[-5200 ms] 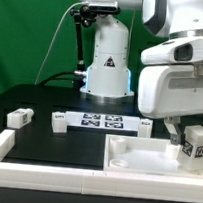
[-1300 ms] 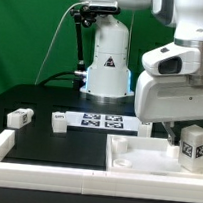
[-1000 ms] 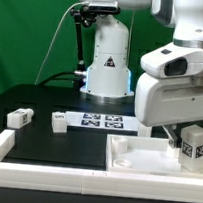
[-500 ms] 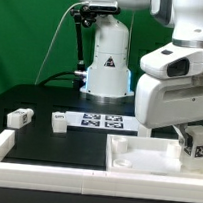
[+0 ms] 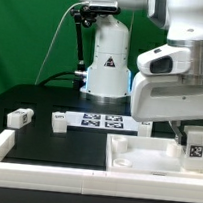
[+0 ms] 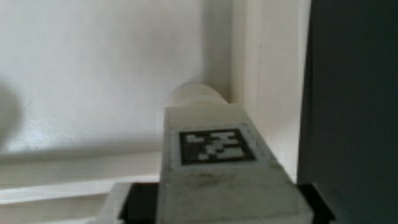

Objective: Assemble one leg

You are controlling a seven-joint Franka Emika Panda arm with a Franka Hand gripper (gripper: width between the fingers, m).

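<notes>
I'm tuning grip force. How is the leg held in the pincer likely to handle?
The leg looks like rigid moulded plastic, so probably stiff and light. Its smooth faces might slip in the pincer. Short and squarish, it should sit flat rather than roll on the rimmed white piece.

Scene is viewed low across the table [image 5: 39, 99] toward the arm base [image 5: 106, 60]; the leg [image 5: 195, 145] [image 6: 215, 150] is shared, seen close-up from the wrist.
</notes>
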